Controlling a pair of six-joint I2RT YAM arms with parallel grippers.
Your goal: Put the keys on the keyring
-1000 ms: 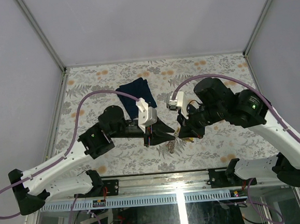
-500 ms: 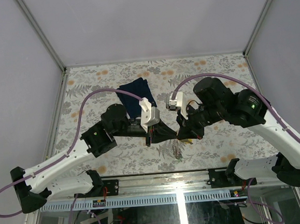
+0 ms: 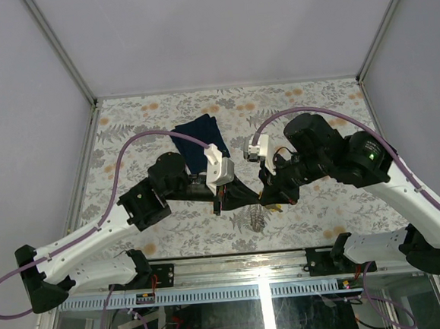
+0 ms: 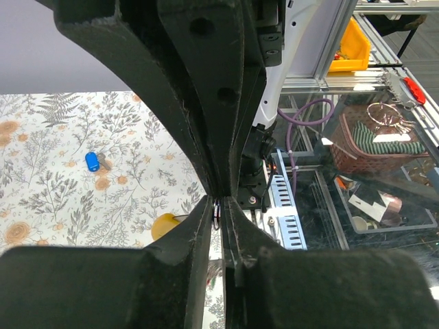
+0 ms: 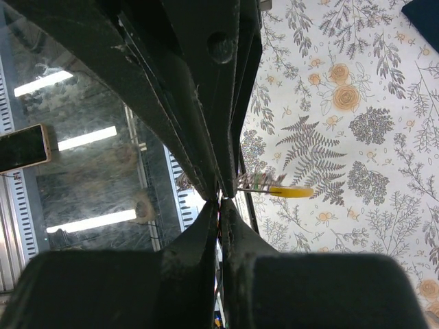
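Note:
Both grippers meet well above the table's near middle. My left gripper [image 3: 243, 200] has its jaws nearly together on the thin wire of the keyring [image 4: 217, 213], which shows in the narrow slit at the fingertips. My right gripper [image 3: 271, 196] is shut, pinching the keyring [image 5: 221, 203] edge-on. A bunch of keys [image 3: 259, 219] hangs below where the grippers meet. A yellow-tagged key [image 5: 291, 192] sticks out sideways beside the right jaws, and its yellow tag [image 4: 167, 223] also shows in the left wrist view. One blue-tagged key [image 4: 92, 162] lies loose on the floral table.
A dark navy folded cloth [image 3: 198, 140] lies behind the grippers at the table's middle. The table's front rail [image 3: 235, 261] runs just below the hanging keys. Grey walls close in the left, right and back sides.
My left gripper has barely moved, and its jaws have narrowed. The hanging keys have shifted slightly right. The right arm has barely moved.

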